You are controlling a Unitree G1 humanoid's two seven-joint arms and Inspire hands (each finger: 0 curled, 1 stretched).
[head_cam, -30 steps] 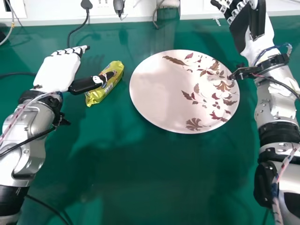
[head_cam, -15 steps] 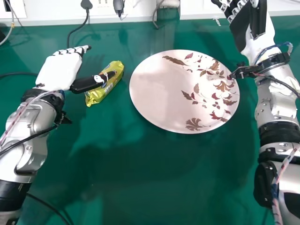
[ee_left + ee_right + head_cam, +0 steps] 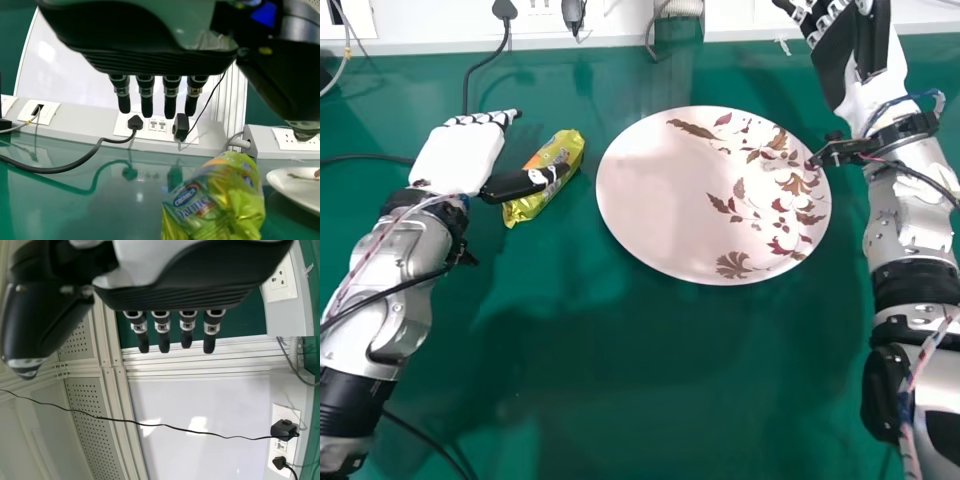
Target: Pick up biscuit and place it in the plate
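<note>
The fingers (image 3: 478, 118) of the left hand (image 3: 455, 160) are pointing straight toward the far side, released and gripping nothing. Its thumb (image 3: 525, 184) is sticking out to the right, overlapping the biscuit packet (image 3: 560, 150) in the head view; whether they are touching, I cannot tell. The yellow wrapper is lying on the worktop (image 3: 620, 390) just right of the palm, its far end slanting right. The plate (image 3: 660, 220) is sitting flat to the right of the packet, well apart from the left hand, and reddish-brown leaves are decorating mostly its right half. So the packet is lying outside the plate, to its left. Beyond the plate, at the far right, the right hand (image 3: 834, 75) is holding nothing, its fingers (image 3: 164, 342) extending straight. Past the far edge of the green worktop, a black plug (image 3: 505, 10) is sitting in a white socket panel (image 3: 156, 127), and its cable (image 3: 485, 62) is running down toward the left hand.
</note>
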